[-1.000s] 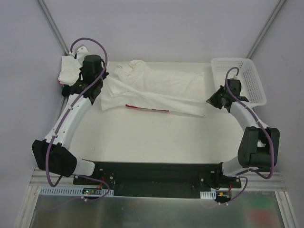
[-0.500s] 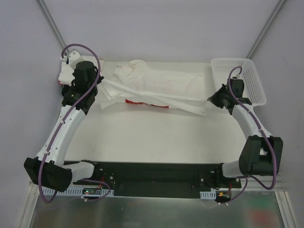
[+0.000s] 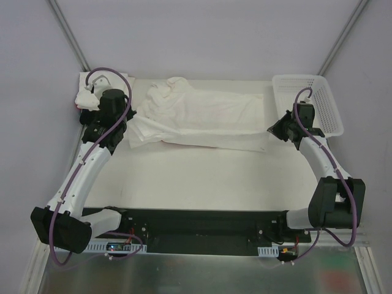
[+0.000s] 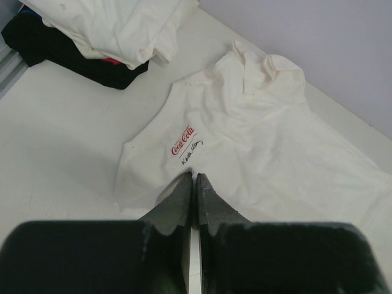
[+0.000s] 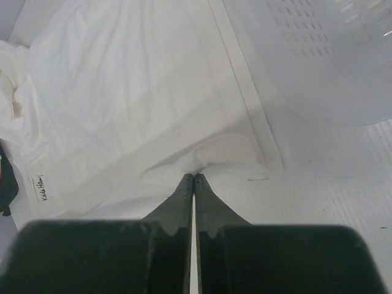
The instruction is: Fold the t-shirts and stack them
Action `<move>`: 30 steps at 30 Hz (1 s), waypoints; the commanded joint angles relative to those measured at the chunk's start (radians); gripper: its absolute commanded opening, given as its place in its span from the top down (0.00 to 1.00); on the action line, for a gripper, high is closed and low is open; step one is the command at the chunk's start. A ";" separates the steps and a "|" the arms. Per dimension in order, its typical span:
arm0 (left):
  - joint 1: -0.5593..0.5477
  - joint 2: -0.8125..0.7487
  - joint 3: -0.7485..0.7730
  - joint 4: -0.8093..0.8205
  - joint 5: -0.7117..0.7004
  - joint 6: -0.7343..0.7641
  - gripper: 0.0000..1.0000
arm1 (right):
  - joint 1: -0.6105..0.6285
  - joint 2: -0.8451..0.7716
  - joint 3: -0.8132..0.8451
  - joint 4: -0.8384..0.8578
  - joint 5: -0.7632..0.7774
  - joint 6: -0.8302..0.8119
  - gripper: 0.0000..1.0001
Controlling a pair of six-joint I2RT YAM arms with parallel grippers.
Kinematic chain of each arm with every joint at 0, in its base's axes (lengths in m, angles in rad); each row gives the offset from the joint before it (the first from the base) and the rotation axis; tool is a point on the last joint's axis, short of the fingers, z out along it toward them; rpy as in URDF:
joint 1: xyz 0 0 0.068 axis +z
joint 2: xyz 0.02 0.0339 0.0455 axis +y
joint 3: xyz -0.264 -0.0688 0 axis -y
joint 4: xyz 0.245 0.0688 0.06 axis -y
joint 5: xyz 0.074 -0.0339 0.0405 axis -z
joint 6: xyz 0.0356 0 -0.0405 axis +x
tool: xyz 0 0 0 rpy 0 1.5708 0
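Stretching between pinching end effectors (image 4: 193, 179) (image 5: 193, 177): t-shirt (image 3: 208, 119)

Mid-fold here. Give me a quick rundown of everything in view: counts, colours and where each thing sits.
spread t-shirt: one, white with a small red logo, lying along the table's far side
shirt pile: one heap, white on top, black and a sliver of red beneath, far left corner; number of shirts unclear
mesh basket: one, white plastic, far right corner
table: one, white
left gripper: black fingers, shut on the spread t-shirt's left end
right gripper: black fingers, shut on the spread t-shirt's hem at its right end
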 commanded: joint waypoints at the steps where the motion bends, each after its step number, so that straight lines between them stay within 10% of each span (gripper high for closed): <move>1: 0.011 -0.052 -0.005 0.007 -0.004 -0.010 1.00 | 0.002 -0.048 0.023 0.008 0.028 0.007 0.99; 30: 0.011 0.018 0.087 -0.002 -0.141 0.125 1.00 | 0.002 0.073 0.040 0.046 -0.004 0.021 0.99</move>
